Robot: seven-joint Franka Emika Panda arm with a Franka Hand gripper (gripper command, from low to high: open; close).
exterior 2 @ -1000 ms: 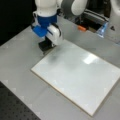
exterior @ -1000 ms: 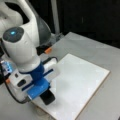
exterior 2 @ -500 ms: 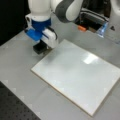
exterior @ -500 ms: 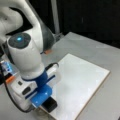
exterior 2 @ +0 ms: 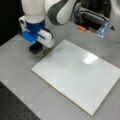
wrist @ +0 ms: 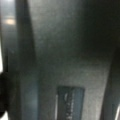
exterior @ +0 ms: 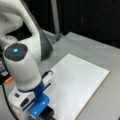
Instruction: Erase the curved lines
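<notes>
No writing can be read on anything in view; the wrist view fills with a dark, grainy matte surface bearing a small rectangular label [wrist: 70, 102] whose marks are too blurred to make out. My gripper [exterior 2: 37, 48] sits at the corner of the white board [exterior 2: 80, 75] nearest a front view's left, low over the grey table [exterior 2: 17, 67]. It carries a blue bracket [exterior: 38, 105] under my white, rounded wrist housing, which has a dark cap with a small lit blue dot [exterior: 15, 50]. A black block eraser [exterior 2: 35, 48] shows directly beneath my gripper, just off the board's edge; my fingers are clamped on it. The board is a flat rectangle, glossy, with a thin tan edge, and it catches a bright glare patch in a front view. I cannot find the curve lines on the visible board surface in either front view; that surface reads plain white. An orange object [exterior 2: 81, 28] lies beyond the board, near dark equipment.
</notes>
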